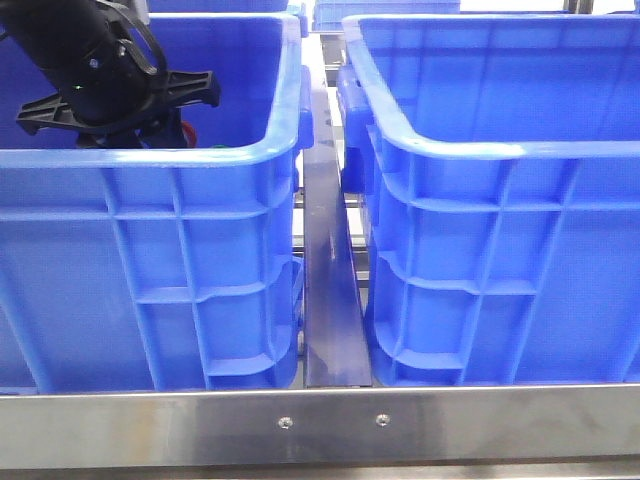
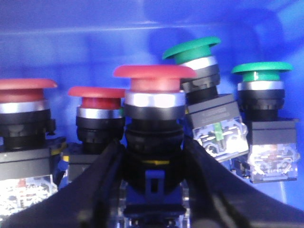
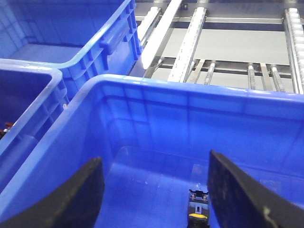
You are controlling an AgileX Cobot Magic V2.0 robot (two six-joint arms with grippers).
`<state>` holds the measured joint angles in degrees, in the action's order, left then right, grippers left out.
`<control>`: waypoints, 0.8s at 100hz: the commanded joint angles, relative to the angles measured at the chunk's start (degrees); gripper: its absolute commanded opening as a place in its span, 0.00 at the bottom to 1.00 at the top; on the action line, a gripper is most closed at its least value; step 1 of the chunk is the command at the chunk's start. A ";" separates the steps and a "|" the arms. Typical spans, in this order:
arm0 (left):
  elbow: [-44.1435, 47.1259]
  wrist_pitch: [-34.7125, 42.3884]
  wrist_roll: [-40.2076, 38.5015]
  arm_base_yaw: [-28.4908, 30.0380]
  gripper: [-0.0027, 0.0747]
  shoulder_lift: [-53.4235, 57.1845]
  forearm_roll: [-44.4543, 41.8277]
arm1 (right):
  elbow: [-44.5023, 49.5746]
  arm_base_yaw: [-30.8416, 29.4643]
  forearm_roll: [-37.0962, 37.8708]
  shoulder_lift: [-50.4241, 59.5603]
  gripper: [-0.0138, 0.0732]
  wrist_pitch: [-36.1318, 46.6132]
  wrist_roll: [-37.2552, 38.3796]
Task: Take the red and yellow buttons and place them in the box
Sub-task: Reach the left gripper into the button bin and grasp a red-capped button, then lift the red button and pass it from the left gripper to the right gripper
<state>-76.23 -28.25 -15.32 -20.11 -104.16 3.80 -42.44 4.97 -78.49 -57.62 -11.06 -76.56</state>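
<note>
Left gripper (image 2: 154,190), deep inside the left-hand blue ribbed plastic crate (image 1: 150,160), its dark fingers closed around the body of a red mushroom-cap push button (image 2: 154,78); other red and green buttons crowd just beside it. Right gripper (image 3: 154,190) spread above the right-hand blue crate (image 3: 190,85), where a yellow-capped button (image 3: 198,214) already lies; red transfer judged pending, over two thick rims

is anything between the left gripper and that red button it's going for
Nothing visible. In the left wrist view the left gripper already has its fingers on either side of the red button's dark body. Other red and green buttons stand close beside and behind it, not between.
</note>
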 commanded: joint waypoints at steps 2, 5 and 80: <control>-1.81 3.10 -0.57 0.12 0.17 4.91 0.15 | -1.37 -0.13 -1.22 1.13 0.72 -0.11 -0.29; -1.81 3.10 -0.47 0.12 0.17 5.51 0.15 | -1.37 -0.13 -1.49 1.13 0.72 -0.11 -0.29; -1.81 -1.34 26.69 -21.45 0.17 22.83 6.13 | -7.49 -0.13 -5.91 -0.33 0.74 -26.15 13.78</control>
<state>-76.23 -32.13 10.74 -38.12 -83.83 8.76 -47.54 4.97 -81.01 -57.79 -33.66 -64.47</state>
